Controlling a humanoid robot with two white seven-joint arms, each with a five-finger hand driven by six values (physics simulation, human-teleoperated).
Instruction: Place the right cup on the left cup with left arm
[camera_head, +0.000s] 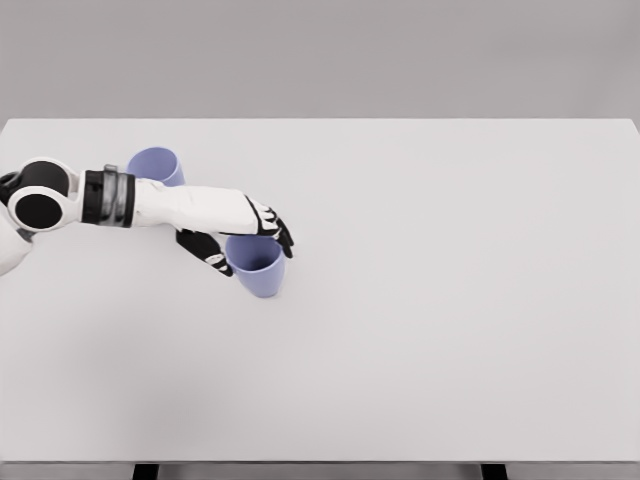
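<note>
Two lavender cups stand upright on the white table. The right cup is near the table's left-middle. My left hand is wrapped around its rim, with the fingers on its far side and the thumb on its left side. The cup's base still looks to be on the table. The left cup stands farther back and to the left, its lower part hidden behind my left forearm. The right arm does not show.
The table's far edge runs just behind the left cup, and its front edge lies near the picture's bottom.
</note>
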